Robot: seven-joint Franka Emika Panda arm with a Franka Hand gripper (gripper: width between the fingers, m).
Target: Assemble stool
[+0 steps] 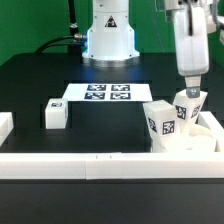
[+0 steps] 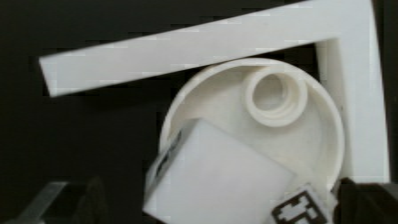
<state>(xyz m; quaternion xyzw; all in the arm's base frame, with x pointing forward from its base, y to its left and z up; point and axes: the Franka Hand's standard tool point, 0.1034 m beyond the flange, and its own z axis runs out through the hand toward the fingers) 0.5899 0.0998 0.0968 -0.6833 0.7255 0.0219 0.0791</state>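
We see the claw (image 1: pixel 190 97) hanging over the seat (image 2: pixel 306 128), which lies on the black counter (image 1: pixel 40 85) in the corner of the white border rails (image 2: pixel 178 50), at the exterior view's right. In the wrist view its dark fingers (image 2: pixel 57 203) stand wide, with a gap to the tagged leg (image 2: pixel 214 170) between them, so the claw seems released and grasping nothing, though the blur leaves us a little unsure. That leg rests on the seat beside its round recess (image 2: pixel 276 95). A second leg (image 1: pixel 160 122) stands on the seat too, a third leg (image 1: pixel 55 114) well apart toward the exterior view's left, and the marker board (image 1: pixel 105 93) lies between them, further back
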